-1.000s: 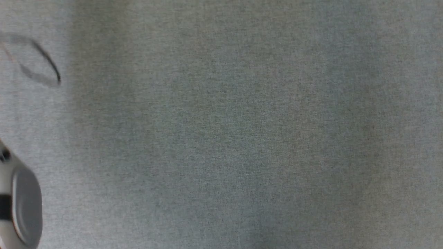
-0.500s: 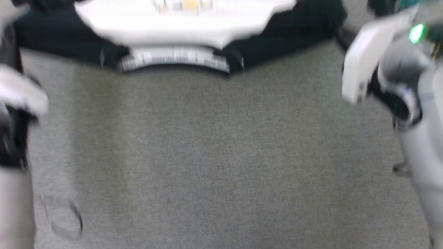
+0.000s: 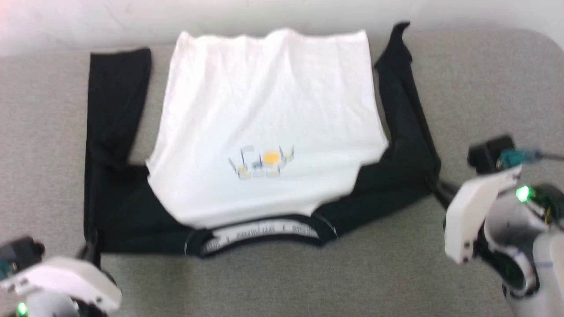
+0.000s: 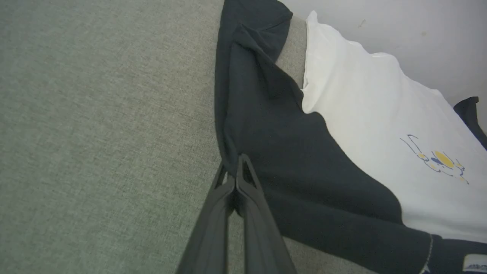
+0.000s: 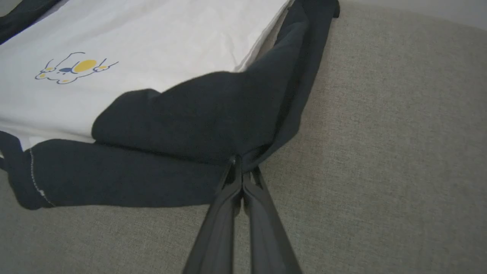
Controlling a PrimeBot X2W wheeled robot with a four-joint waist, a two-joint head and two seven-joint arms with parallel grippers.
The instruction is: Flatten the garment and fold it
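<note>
Where the left-side black sleeve (image 4: 258, 125) puckers at its outer edge, your left wrist view shows the left hand (image 4: 235, 170) clenched on a pinch of that cloth, a detail the blurred head view does not give. Between the hands, the garment (image 3: 264, 110) lies spread on the grey fabric surface (image 3: 282, 281), print (image 3: 262, 164) up and neckline nearest you. Your right wrist view shows the right hand (image 5: 240, 167) grasping the bunched right-side black sleeve (image 5: 213, 118).

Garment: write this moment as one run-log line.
garment: spread on grey surface | left gripper: shut on garment | right gripper: shut on garment
</note>
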